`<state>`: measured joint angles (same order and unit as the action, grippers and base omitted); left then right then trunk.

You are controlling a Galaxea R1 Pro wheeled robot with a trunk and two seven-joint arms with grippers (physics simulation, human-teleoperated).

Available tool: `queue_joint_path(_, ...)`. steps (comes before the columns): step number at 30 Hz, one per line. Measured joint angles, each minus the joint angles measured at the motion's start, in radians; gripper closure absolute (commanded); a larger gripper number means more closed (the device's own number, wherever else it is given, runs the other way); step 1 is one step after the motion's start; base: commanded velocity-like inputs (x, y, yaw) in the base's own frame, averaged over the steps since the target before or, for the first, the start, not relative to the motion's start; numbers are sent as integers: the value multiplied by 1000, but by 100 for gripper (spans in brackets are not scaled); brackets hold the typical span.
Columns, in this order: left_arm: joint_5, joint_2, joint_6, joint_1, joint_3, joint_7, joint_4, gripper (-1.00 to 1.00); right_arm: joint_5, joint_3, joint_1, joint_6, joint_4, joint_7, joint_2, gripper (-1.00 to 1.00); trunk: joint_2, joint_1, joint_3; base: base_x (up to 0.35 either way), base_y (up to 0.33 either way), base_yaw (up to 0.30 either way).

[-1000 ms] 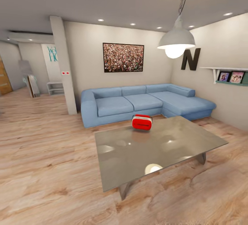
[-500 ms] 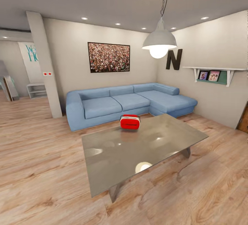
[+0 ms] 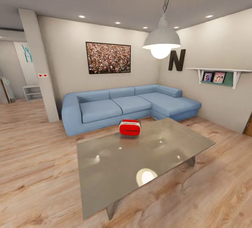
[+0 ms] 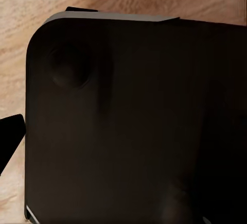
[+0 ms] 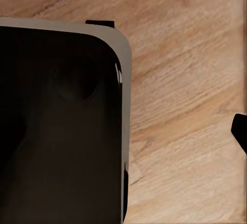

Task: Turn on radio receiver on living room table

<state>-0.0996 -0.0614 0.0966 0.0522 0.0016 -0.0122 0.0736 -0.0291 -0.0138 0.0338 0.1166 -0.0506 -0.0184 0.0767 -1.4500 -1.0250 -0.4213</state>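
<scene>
Grippers: I cannot tell whether either is open or closed; both wrist cameras are looking down past a dark rounded body at pale wood-plank floor.
Radio: the small bright red rounded-box radio with white side trim is sitting on the large low glossy grey surface, near its far edge.
Beyond: a blue L-shaped sofa is standing behind it.
Risk: rolling closer, I judge, the base could be bumping the near corner, since the radio is lying well across the top.

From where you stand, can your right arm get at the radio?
Probably not yet. The radio sits near the table's far edge, by the sofa, with most of the glossy top between it and the robot. Moving closer or around the table looks needed.
</scene>
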Motion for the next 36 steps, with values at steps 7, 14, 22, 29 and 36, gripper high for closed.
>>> queue_joint_path(7, 4, -1, 0, 0, 1, 1, 0, -100, 0, 0, 0, 0, 0, 0, -1, -100, 0, 0, 0, 312, -118, 0)
queue_joint_path(14, 5, -2, 0, 0, 1, 2, 0, -100, 0, 0, 0, 0, 0, 0, -2, -100, 0, 0, 0, 286, -163, 0)
queue_joint_path(22, 6, -2, 3, 0, 3, 2, 0, -100, 0, 0, 0, 0, 0, 0, -1, -100, 0, 0, 0, 263, -182, 0)
queue_joint_path(29, 6, -2, 4, 0, 3, 2, 0, -100, 0, 0, 0, 0, 0, 0, -1, -100, 0, 0, 0, 252, -184, 0)
queue_joint_path(36, 6, -3, 5, 0, 3, 2, 0, -100, 0, 0, 0, 0, 0, 0, -2, -100, 0, 0, 0, 251, -184, 0)
